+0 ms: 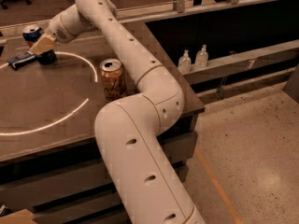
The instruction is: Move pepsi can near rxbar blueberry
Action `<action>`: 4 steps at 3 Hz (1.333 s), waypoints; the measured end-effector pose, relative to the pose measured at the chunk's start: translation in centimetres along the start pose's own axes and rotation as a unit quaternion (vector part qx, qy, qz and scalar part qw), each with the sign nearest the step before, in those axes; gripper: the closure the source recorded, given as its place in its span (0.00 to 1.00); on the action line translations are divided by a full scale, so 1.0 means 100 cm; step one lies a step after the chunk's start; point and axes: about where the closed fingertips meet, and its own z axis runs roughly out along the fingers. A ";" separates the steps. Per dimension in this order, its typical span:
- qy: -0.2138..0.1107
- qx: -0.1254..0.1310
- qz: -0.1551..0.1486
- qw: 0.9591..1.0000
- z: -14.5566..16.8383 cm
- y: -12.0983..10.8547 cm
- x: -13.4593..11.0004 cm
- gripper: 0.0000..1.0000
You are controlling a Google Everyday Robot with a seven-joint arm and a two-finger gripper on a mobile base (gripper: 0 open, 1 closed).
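- Table point(51, 101): dark top marked with a pale curved line. It carries the two cans and the bar.
- Pepsi can point(32, 31): dark blue with a silver top, upright at the far left corner of the table. It is just behind the rxbar blueberry, and the claw partly covers its lower right side.
- Rxbar blueberry point(20, 59): flat dark blue bar lying near the table's left edge, just in front of the pepsi can.
- Claw point(43, 45): at the end of the outstretched arm point(135, 69), low over the table, against the pepsi can and just right of the bar. Opening: closed around the can; whether it is starting to open, cannot tell. Hold on the can: yes, still.
- Gold-tan can point(113, 80): upright at mid-table, well apart from the other two items. It is not part of the task.
- Two small bottles point(185, 61): on a ledge beyond the table's right side.
- Progress, judged: the can already stands near the bar, so the placement looks essentially made. What is left: the claw must let go and draw clear without tipping the can.
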 end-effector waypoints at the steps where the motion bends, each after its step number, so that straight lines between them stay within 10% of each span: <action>1: -0.004 -0.002 0.003 1.000 0.001 -0.001 0.001 0.84; 4: 0.000 -0.007 0.005 1.000 0.000 -0.003 0.005 0.07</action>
